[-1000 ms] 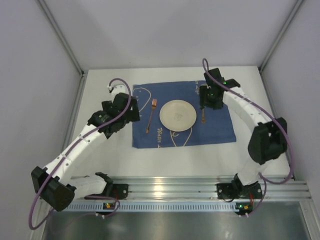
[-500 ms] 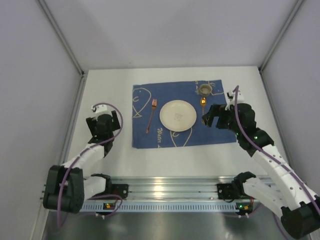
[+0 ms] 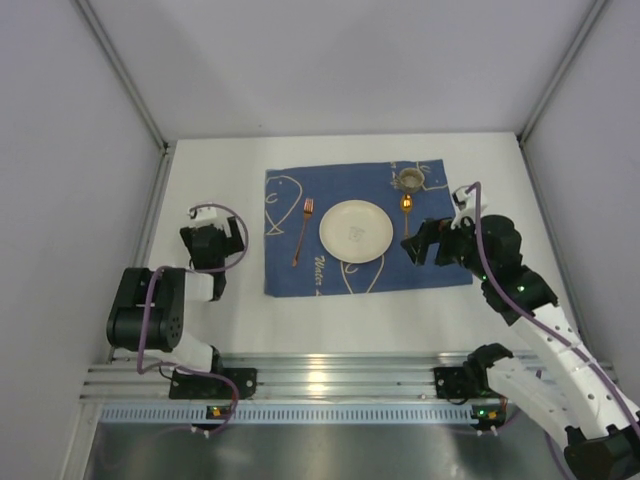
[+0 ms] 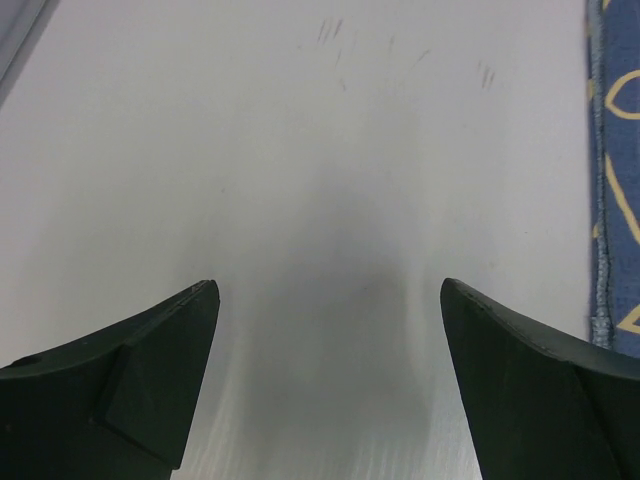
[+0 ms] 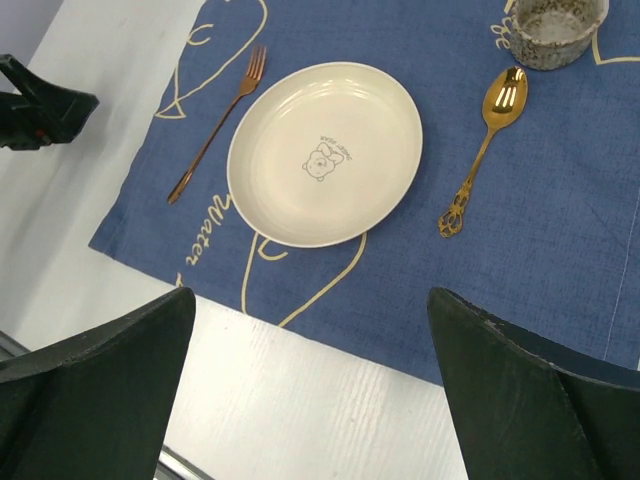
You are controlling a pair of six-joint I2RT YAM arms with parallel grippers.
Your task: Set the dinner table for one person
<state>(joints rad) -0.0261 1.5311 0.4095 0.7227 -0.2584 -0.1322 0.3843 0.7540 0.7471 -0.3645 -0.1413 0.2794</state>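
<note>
The white dinner table [image 3: 215, 165] carries a blue cloth [image 3: 440, 255] with white line drawings. A cream plate [image 3: 355, 230] sits at the cloth's middle, with a copper fork [image 3: 303, 230] on its left and a gold spoon [image 3: 406, 215] on its right. A small speckled cup [image 3: 410, 179] stands just beyond the spoon. My left gripper [image 3: 212, 238] hangs open over bare table left of the cloth, empty between its fingers [image 4: 170, 340]. My right gripper [image 3: 418, 243] is open and empty above the cloth's near edge, just right of the plate [image 5: 325, 150].
A ribbed aluminium rail [image 3: 340, 375] runs along the near edge, with both arm bases on it. Grey walls and frame posts close in the left, right and far sides. The cloth's left hem [image 4: 600, 200] shows at the right of the left wrist view.
My left arm has folded back from the cloth's left edge to the bare table. My right arm has pulled back from the cup and spoon toward the cloth's near edge, jaws opened wider.
</note>
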